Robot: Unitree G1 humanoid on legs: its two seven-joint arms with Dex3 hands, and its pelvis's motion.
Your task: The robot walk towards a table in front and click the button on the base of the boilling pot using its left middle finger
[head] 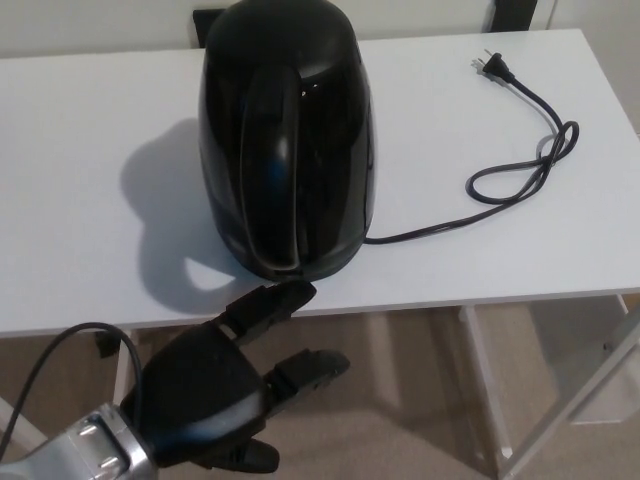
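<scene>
The left hand [215, 395], holding nothing with its fingers spread apart, reaches one finger [270, 305] up to the front foot of the black kettle [287, 135] on the white table [80, 190], where the button, now hidden, should lie straight ahead.

Upright glossy black boiling pot [285, 140]

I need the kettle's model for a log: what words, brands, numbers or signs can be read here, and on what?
None can be read.
Glossy black kettle: only glare, no legible label.
Black power cord: no marking visible.
White table: blank.
Black left hand: no text visible.
</scene>
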